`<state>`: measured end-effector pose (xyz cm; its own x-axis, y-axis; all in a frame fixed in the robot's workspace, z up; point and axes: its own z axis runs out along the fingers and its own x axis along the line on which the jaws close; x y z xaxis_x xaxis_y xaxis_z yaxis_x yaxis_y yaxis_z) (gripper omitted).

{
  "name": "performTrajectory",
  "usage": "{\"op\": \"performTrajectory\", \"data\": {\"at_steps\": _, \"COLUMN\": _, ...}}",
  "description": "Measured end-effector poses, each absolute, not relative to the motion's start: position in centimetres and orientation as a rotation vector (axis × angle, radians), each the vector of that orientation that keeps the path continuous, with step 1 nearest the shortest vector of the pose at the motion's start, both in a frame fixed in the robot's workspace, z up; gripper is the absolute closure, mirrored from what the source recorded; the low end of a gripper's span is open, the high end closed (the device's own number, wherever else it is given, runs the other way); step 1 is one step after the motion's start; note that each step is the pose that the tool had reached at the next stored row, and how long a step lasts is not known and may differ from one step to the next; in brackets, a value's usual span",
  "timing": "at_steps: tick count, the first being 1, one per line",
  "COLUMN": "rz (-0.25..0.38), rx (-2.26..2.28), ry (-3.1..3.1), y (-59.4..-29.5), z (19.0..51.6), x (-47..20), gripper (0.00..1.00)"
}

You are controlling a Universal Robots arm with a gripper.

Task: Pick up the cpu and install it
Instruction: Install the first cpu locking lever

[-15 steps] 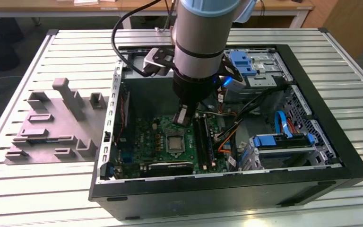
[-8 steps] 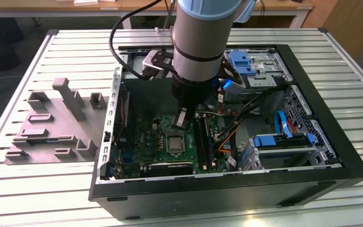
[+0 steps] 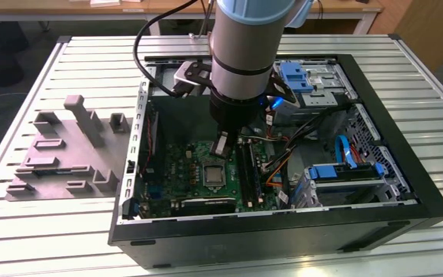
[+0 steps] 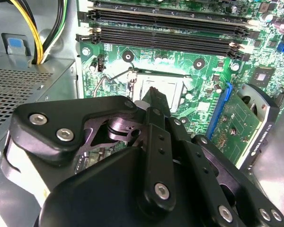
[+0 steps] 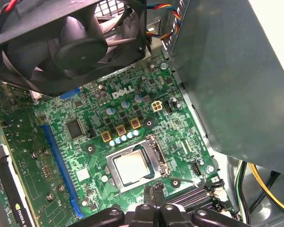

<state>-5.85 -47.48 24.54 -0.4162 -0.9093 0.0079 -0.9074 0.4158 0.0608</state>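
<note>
The cpu [image 5: 132,168] lies flat in its socket on the green motherboard [image 5: 85,142], its pale silver top showing inside the dark metal socket frame [image 5: 154,158]. My gripper [image 5: 155,196] hangs just beside the socket, apart from the chip, its black fingertips [image 5: 159,195] pressed together with nothing between them. In the second wrist view the fingertips [image 4: 156,97] cover part of the cpu [image 4: 173,87]. In the exterior view the gripper [image 3: 221,145] reaches down into the open computer case, just above the cpu [image 3: 212,173].
A black fan [image 5: 80,42] and the grey power-supply box [image 5: 236,71] flank the socket. Memory slots [image 4: 170,28] and an expansion card [image 4: 246,125] lie close by. A grey moulded fixture [image 3: 60,156] sits on the table at the exterior view's left. Blue drive caddies [image 3: 345,170] fill the case's other side.
</note>
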Motion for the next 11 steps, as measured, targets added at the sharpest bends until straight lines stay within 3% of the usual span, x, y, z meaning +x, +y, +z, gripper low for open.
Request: {"op": "performTrajectory", "data": {"at_steps": 11, "rz": -0.073, "rx": 1.675, "ry": -2.610, "y": -47.5, "z": 25.6, "x": -5.8, "gripper": 0.89}}
